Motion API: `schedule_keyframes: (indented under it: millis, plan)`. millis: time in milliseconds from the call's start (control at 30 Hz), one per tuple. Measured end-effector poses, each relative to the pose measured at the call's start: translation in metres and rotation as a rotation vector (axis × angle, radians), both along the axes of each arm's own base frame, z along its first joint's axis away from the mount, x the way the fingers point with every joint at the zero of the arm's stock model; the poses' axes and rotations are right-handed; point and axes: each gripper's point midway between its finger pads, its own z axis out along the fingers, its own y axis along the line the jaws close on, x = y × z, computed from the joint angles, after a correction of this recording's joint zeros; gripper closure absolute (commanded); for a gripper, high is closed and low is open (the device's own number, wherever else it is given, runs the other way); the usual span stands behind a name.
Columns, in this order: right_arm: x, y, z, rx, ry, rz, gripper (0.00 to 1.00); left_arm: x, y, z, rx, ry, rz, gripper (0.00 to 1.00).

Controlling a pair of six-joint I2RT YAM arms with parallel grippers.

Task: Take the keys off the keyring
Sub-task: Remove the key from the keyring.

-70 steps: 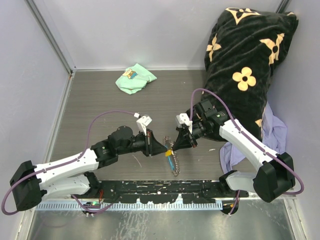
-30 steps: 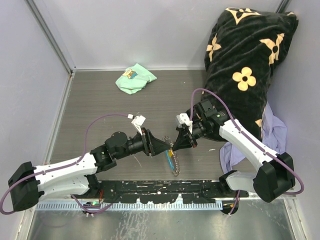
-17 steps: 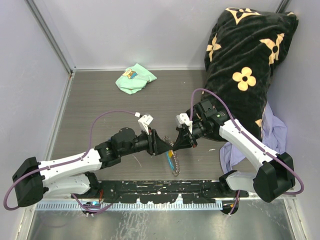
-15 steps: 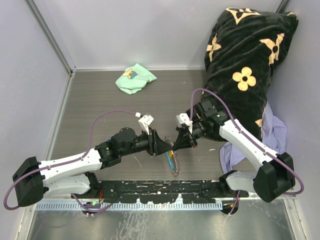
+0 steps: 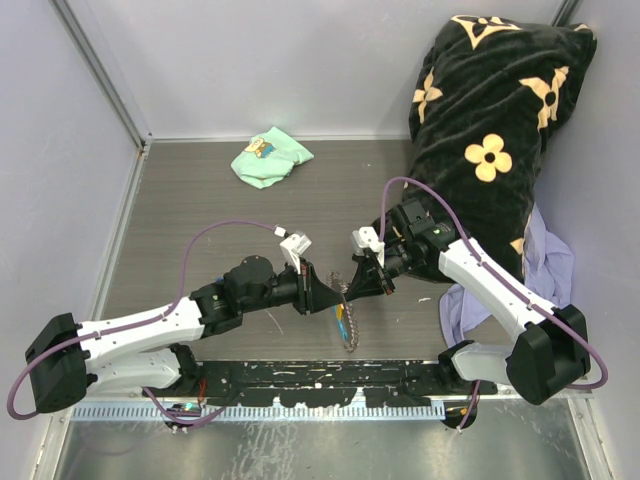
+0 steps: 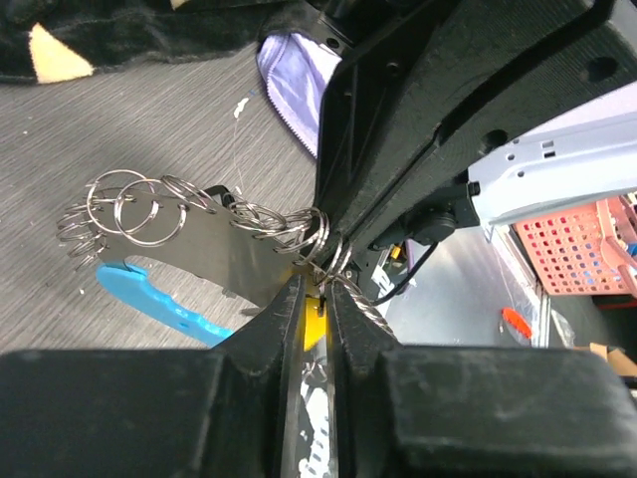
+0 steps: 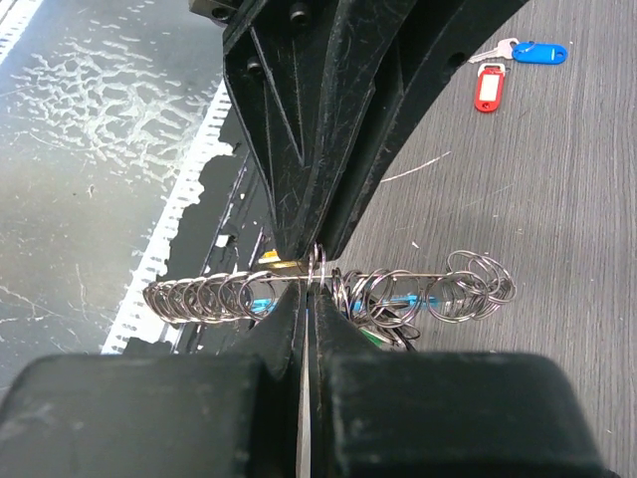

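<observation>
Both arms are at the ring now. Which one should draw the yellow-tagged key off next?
Left, as a judgement. The left jaws pinch the yellow-tagged key right at the keyring, while the right jaws are shut on one of its loops, so the right arm looks better suited to anchoring it.

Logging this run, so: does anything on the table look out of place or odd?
A red-tagged key and a blue-tagged key lie loose on the table, apart from the keyring held between the left end effector and right end effector. Probably removed already.
</observation>
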Motion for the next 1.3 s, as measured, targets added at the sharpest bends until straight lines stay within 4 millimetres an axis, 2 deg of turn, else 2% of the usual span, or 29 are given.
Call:
schedule_keyframes:
  millis: [100, 467, 833, 867, 967, 1100, 1300]
  plan:
    - [0.0005, -0.0003, -0.0006, -0.003, -0.003, -0.001, 0.99, -0.0003, -0.0006, 0.0015, 0.002, -0.036, -0.016, 1.00]
    - [-0.0001, -0.0009, -0.0007, -0.004, 0.002, -0.002, 0.99, -0.0026, -0.0013, 0.0009, 0.006, -0.197, -0.090, 1.00]
    - [-0.0012, -0.0011, -0.0006, 0.002, -0.007, 0.007, 0.99, -0.0046, -0.0018, 0.0006, -0.006, -0.271, -0.124, 1.00]
    - [-0.0014, -0.0012, -0.0007, 0.002, -0.008, 0.008, 0.99, -0.0045, -0.0018, 0.0007, -0.009, -0.275, -0.123, 0.99]
    - [-0.0022, -0.0013, -0.0009, 0.005, -0.014, 0.014, 0.99, -0.0045, -0.0015, -0.0001, -0.021, -0.285, -0.121, 0.86]
    - [-0.0035, -0.0010, -0.0003, 0.012, -0.018, 0.022, 0.99, -0.0036, -0.0004, -0.0015, -0.041, -0.287, -0.106, 0.74]
    - [-0.0046, -0.0010, 0.0002, 0.018, -0.021, 0.028, 0.99, -0.0045, 0.0019, -0.0057, -0.080, -0.260, -0.084, 0.72]
